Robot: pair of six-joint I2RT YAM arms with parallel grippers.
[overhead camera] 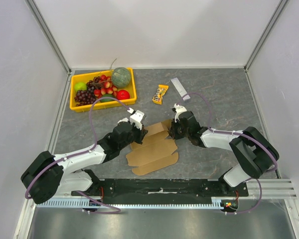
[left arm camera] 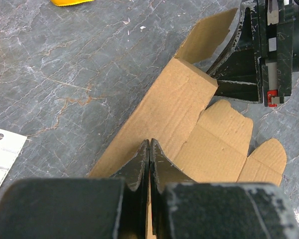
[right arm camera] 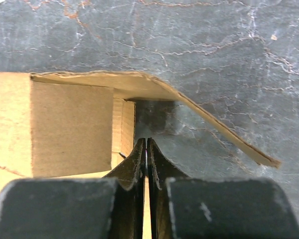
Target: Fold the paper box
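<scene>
The paper box [overhead camera: 152,149] is a brown corrugated die-cut sheet lying partly folded at the table's middle. One long wall [left arm camera: 164,114] is raised along its far left side, and an end flap [right arm camera: 209,122] arches up over the table. My left gripper [overhead camera: 138,135] is shut, its tips [left arm camera: 149,144] together against the raised wall. My right gripper [overhead camera: 170,133] is shut, its tips [right arm camera: 146,142] together at the box's far right corner, under the arched flap. It also shows in the left wrist view [left arm camera: 239,79], touching the flap. A thin brown strip shows between each pair of fingers.
A yellow fruit tray [overhead camera: 102,108] stands at the back left. A candy packet [overhead camera: 161,93] and a small grey bar [overhead camera: 180,88] lie behind the box.
</scene>
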